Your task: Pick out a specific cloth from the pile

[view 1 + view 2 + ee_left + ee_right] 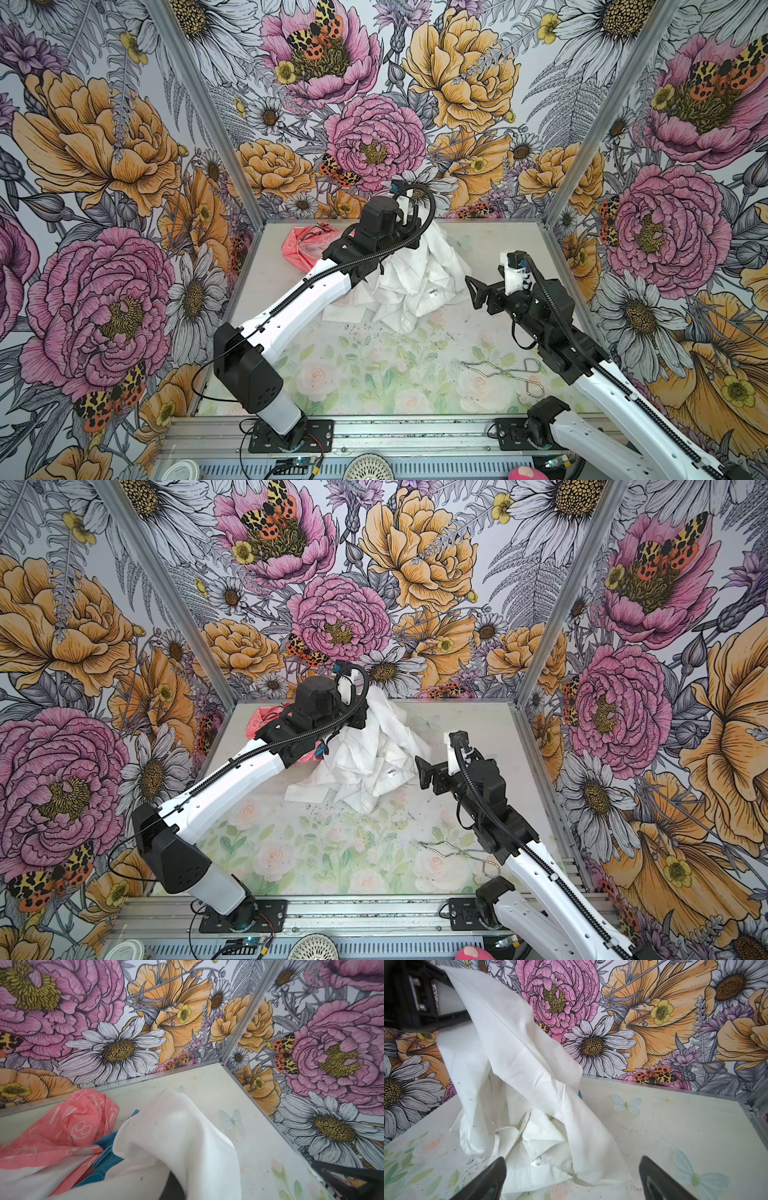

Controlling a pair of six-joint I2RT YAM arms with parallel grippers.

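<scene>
Two tools: left tool (413, 232) pinches white cloth (419, 282) beside pink cloth (299, 245), blue cloth (108, 1157); right tool (476, 293) gapes nearby.

In both top views the tips of the left tool (414, 226) are hidden behind the left arm (307, 291) and the cloth (419, 274), which also covers them in the left wrist view. The blue cloth (106, 1157) shows only as slivers beside the pink cloth (68, 1126), itself partly behind that arm in both top views. In a top view the right arm (519, 854) covers one end of the tongs (449, 851), and the right wrist view's edge cuts off the right tool (573, 1158).
</scene>
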